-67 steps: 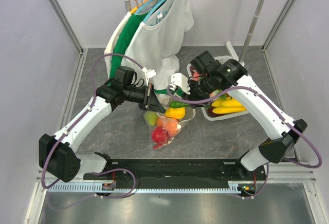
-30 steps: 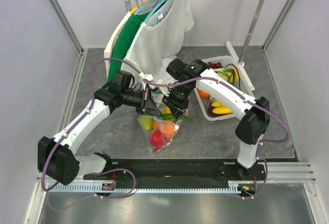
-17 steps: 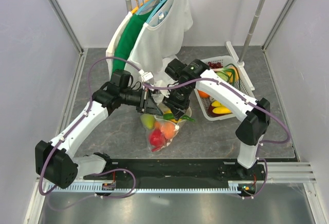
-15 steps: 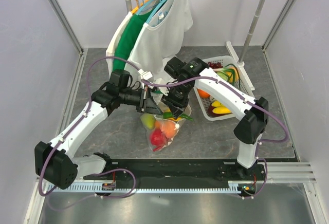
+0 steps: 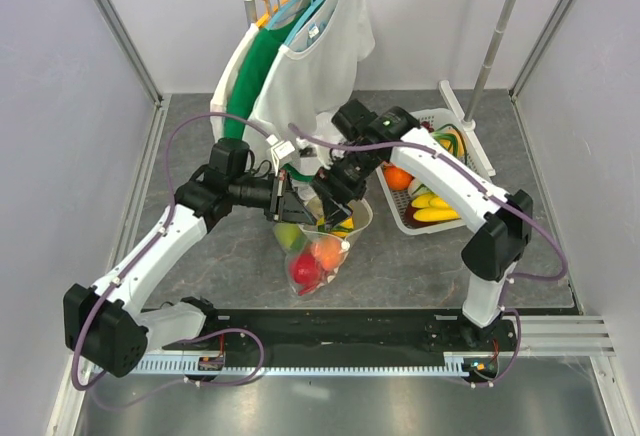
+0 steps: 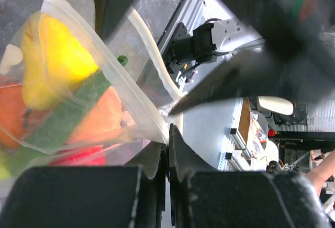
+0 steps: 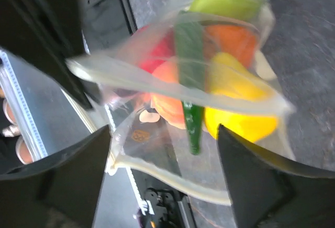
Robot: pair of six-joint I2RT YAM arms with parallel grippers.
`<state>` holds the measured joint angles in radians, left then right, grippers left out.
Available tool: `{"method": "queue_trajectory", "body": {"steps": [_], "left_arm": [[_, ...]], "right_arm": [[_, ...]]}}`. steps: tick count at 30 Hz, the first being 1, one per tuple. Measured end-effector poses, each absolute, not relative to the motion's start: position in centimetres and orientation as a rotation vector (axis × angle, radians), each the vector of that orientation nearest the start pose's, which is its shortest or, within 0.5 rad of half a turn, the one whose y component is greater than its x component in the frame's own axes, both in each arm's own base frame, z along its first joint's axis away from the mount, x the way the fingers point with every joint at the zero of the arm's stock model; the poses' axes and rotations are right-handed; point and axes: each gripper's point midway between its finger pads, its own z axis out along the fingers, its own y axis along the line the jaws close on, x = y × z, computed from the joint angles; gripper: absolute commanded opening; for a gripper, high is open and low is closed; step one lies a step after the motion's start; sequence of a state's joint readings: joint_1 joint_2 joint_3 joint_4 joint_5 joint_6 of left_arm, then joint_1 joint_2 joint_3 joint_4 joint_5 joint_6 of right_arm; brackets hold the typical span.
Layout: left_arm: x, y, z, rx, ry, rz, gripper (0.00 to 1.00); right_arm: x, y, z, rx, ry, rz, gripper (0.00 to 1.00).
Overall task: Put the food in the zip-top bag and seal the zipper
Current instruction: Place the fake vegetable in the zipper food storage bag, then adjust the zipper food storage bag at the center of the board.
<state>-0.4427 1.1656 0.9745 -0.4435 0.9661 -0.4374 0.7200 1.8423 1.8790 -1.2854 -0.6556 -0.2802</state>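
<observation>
Pinching the bag (image 5: 322,254) at its zipper (image 6: 153,55) with the left gripper (image 6: 168,134), clamping tight on the film; holding the right gripper (image 7: 163,128) spread wide just above the mouth, carrying nothing. Sagging under the food (image 7: 241,113) already inside, bottom seemingly resting on the table (image 5: 200,256), so likely handling floppy, slick and bottom-heavy; probably gripping best at both ends of the strip, not the thin wall. Crowding in close: basket (image 5: 480,161) to the right, garments (image 5: 310,66) behind
</observation>
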Motion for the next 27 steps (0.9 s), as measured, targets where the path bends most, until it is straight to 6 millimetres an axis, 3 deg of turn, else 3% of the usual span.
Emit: {"method": "queue_trajectory", "body": {"steps": [2, 7, 12, 18, 21, 24, 26, 27], "left_arm": [[18.0, -25.7, 24.6, 0.606, 2.211, -1.539, 0.02], [17.7, -25.5, 24.6, 0.61, 2.203, -1.539, 0.02], [17.4, -25.4, 24.5, 0.616, 2.188, -1.537, 0.02], [17.1, -25.3, 25.2, 0.63, 2.154, -1.532, 0.02], [17.0, -25.2, 25.5, 0.636, 2.138, -1.53, 0.02], [16.7, -25.1, 25.9, 0.645, 2.119, -1.527, 0.04], [16.4, -25.0, 26.0, 0.649, 2.11, -1.526, 0.07], [16.3, -24.9, 26.1, 0.651, 2.105, -1.526, 0.08]], "right_arm": [[21.9, 30.5, 22.0, -1.415, 2.382, 1.035, 0.92], [24.2, 25.8, 23.0, -1.165, 2.439, 1.029, 0.84], [25.5, 21.2, 21.5, -0.92, 2.542, 0.923, 0.77], [24.4, 21.5, 19.6, -0.887, 2.598, 0.936, 0.75], [24.5, 22.3, 19.3, -0.875, 2.595, 0.976, 0.69], [24.4, 23.3, 18.9, -0.868, 2.593, 1.041, 0.52], [24.1, 24.1, 18.8, -0.874, 2.593, 1.088, 0.14], [24.0, 24.5, 18.7, -0.883, 2.591, 1.108, 0.0]]}}
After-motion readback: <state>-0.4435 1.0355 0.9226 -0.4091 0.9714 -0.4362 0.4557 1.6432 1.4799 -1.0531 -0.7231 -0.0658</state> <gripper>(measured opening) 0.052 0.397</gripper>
